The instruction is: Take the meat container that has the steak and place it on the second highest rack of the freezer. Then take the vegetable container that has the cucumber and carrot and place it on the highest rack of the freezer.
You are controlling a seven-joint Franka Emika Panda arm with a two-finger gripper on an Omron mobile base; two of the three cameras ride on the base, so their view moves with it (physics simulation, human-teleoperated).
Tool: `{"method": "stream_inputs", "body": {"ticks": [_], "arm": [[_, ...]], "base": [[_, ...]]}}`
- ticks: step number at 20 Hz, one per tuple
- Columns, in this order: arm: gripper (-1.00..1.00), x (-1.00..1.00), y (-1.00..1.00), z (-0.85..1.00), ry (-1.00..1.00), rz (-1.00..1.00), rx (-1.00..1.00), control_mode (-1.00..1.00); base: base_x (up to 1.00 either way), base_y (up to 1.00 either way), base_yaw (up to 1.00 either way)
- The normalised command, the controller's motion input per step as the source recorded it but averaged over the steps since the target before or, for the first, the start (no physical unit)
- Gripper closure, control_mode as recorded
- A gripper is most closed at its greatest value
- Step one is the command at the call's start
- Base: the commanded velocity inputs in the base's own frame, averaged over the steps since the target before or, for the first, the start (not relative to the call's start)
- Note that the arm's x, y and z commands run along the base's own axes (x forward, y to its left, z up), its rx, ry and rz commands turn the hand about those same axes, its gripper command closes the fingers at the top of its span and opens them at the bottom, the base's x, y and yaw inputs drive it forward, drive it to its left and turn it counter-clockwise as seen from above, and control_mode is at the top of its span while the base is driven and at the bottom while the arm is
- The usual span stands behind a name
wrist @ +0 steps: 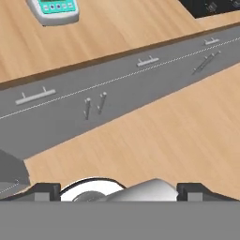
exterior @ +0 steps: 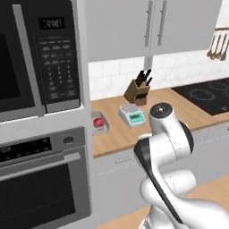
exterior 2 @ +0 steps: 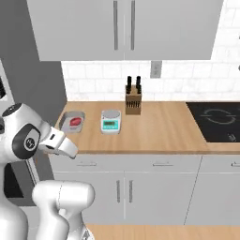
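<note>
so basically nothing's done yet as far as i can tell. the meat container (exterior 2: 72, 121) with the steak sits on the wooden counter (exterior 2: 159, 126) at its left end, just beside the kitchen scale (exterior 2: 111, 122), near the knife block (exterior 2: 133, 101). it's a shallow grey tray with a red slab inside, no lid that i can see. the gripper (wrist: 117, 190) looks down at the cabinet drawers (wrist: 93, 93) and floor; can't tell if the fingers are apart or together. veggie container and freezer both left to deal with.
</note>
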Motion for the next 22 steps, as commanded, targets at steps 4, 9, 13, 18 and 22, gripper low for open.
{"method": "stream_inputs", "body": {"ticks": [4,9,13,18,22], "arm": [[-1.0,0.0,0.0,0.0,0.0,0.0,0.0,1.0],[-1.0,0.0,0.0,0.0,0.0,0.0,0.0,1.0],[-1.0,0.0,0.0,0.0,0.0,0.0,0.0,1.0],[-1.0,0.35,0.0,-0.1,0.0,0.0,0.24,-1.0],[-1.0,0.91,0.0,-0.24,0.0,-0.03,0.43,-1.0]], "base": [[0.57,-0.29,0.44],[0.85,0.25,0.26],[0.43,0.36,0.19],[0.0,0.14,0.0],[0.0,0.0,0.0]]}}
